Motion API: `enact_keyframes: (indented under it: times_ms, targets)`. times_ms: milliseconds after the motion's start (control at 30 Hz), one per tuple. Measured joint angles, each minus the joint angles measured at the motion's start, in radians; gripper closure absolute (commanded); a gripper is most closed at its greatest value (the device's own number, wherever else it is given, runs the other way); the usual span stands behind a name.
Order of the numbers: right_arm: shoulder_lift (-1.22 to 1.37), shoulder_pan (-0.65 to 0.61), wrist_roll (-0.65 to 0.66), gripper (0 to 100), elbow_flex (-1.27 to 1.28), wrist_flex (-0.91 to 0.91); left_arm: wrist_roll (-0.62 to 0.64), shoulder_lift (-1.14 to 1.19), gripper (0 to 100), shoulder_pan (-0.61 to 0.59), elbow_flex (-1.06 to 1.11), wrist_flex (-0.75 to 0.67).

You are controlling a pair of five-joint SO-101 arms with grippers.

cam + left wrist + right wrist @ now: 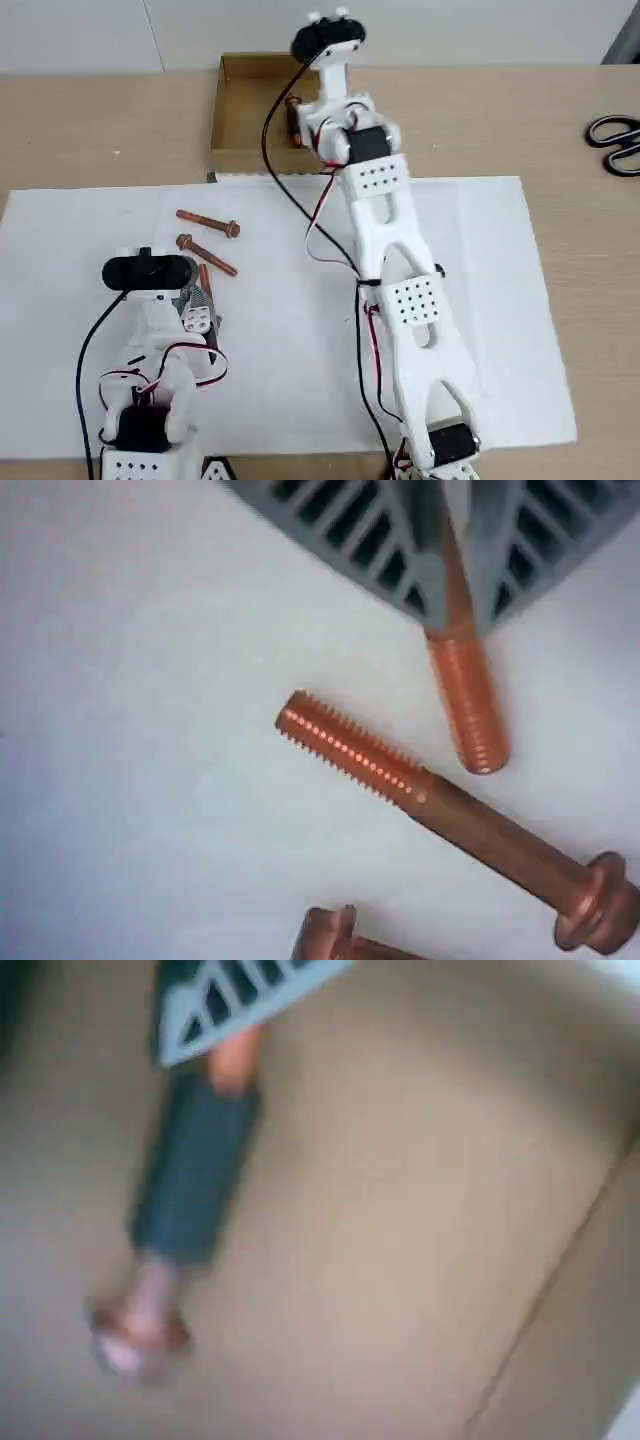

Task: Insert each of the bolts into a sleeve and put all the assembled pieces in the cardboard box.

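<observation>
Three copper bolts are on the white sheet. One bolt (208, 222) lies farthest from me and a second bolt (206, 254) (450, 810) lies just in front of it. My left gripper (205, 297) (450, 610) is shut on the third bolt (468, 695), whose threaded end sticks out past the grey fingers. The far bolt's head (328, 938) shows in the left wrist view. My right gripper (295, 118) (232, 1048) is inside the cardboard box (240, 110), open above a bolt wearing a dark sleeve (195, 1170), its head (135, 1335) close to the box floor.
A white paper sheet (300, 380) covers the middle of the wooden table. Black scissors (615, 143) lie at the far right edge. The right arm stretches across the sheet toward the box. The box's side wall (590, 1300) rises some way from the sleeved bolt.
</observation>
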Motion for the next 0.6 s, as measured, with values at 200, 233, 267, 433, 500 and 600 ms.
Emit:
enact_keyframes:
  times_ms: [200, 233, 267, 433, 500, 600]
  targets:
    - [-0.124, 0.028, 0.0, 84.0, -0.005, 0.381, 0.0, 0.0, 99, 0.0, 0.0, 0.0]
    - [-0.129, 0.026, 0.0, 84.0, -0.005, 0.416, 0.0, 0.0, 99, 0.0, 0.0, 0.0]
    - [-0.132, 0.026, 0.0, 84.1, -0.005, 0.43, 0.0, 0.0, 99, 0.0, 0.0, 0.0]
    - [-0.189, 0.063, 0.002, 84.1, 0.02, 0.457, 0.0, 0.0, 99, 0.0, 0.0, 0.0]
    - [-0.241, 0.064, 0.037, 84.1, 0.086, 0.457, 0.0, 0.0, 99, 0.0, 0.0, 0.0]
    - [-0.35, 0.058, 0.101, 84.1, 0.255, 0.457, 0.0, 0.0, 99, 0.0, 0.0, 0.0]
